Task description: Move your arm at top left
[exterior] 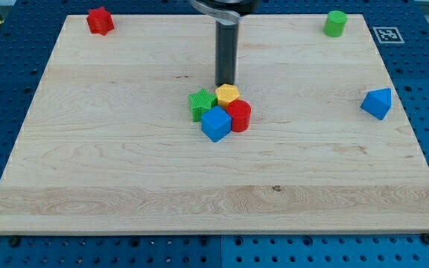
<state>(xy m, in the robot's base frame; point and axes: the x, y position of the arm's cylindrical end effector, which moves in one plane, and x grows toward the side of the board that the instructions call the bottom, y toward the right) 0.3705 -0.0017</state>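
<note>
My tip [225, 83] rests on the wooden board [125, 164] just above the middle, right behind a tight cluster of blocks. The cluster holds a yellow hexagonal block [228, 94], a green star block [200, 103], a red cylinder [239, 116] and a blue cube [216, 124]. The tip stands a little above the yellow block, close to it; I cannot tell if they touch. The rod rises to the view's top edge.
A red star-like block [100, 21] sits at the board's top left corner. A green cylinder [335, 23] sits at the top right. A blue triangular block [377, 103] lies near the right edge. A fiducial marker [386, 34] lies beyond the top right corner.
</note>
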